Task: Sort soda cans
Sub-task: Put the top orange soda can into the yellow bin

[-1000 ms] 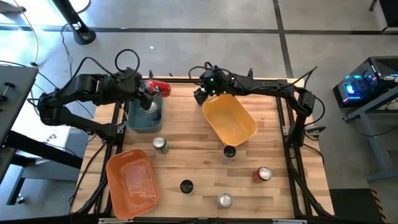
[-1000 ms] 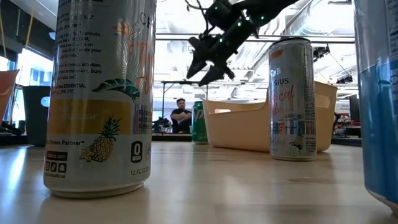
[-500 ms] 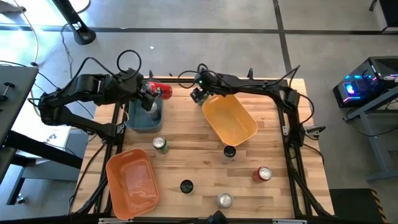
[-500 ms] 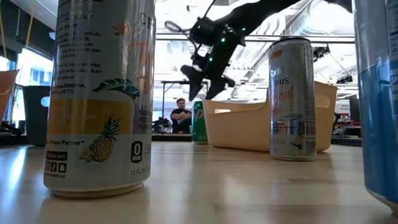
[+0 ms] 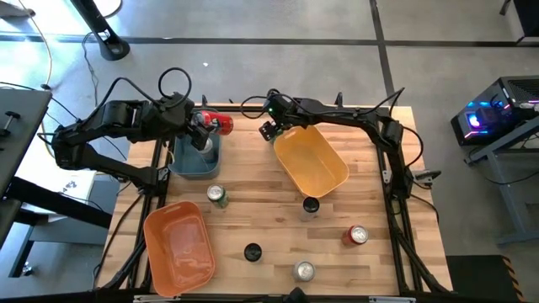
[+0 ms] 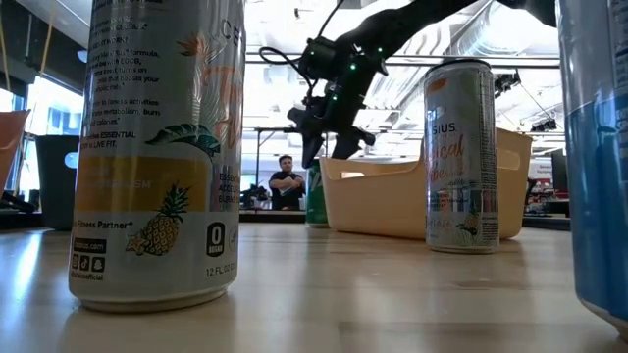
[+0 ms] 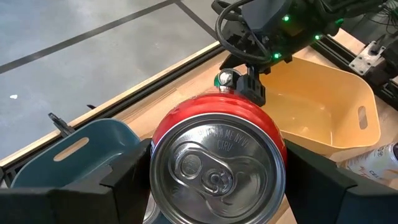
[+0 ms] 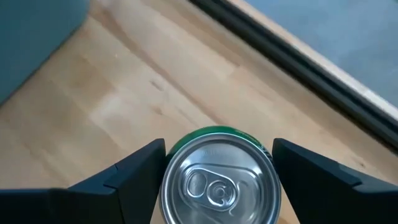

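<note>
My left gripper (image 5: 205,126) is shut on a red can (image 5: 221,124) above the far end of the dark teal bin (image 5: 187,162). My right gripper (image 5: 269,129) is open at the table's far edge, beside the yellow bin's (image 5: 313,164) far-left corner. Its fingers (image 8: 134,171) stand on either side of the silvery top of an upright green can (image 8: 217,180), just above it in the low view (image 6: 316,194). Standing free on the table are a second green can (image 5: 218,196), two white cans with black tops (image 5: 312,205) (image 5: 252,252), a red can (image 5: 358,235) and a silver can (image 5: 304,271). My left gripper pinches the red can's side wall (image 7: 163,134) between its two fingers. The can lies along the fingers, its silvery top (image 7: 214,168) facing the wrist. It is lifted clear and roughly level over the teal bin's far end.
The orange bin (image 5: 178,246) sits at the near-left corner. The yellow bin lies slanted in the middle of the far half. Bare wood shows between the bins and at the near right. A person sits in the room behind the table (image 6: 286,183).
My right gripper has moved toward the table's left edge and come down onto the green can at the far edge, from well above the yellow bin's corner to just over the can's top.
</note>
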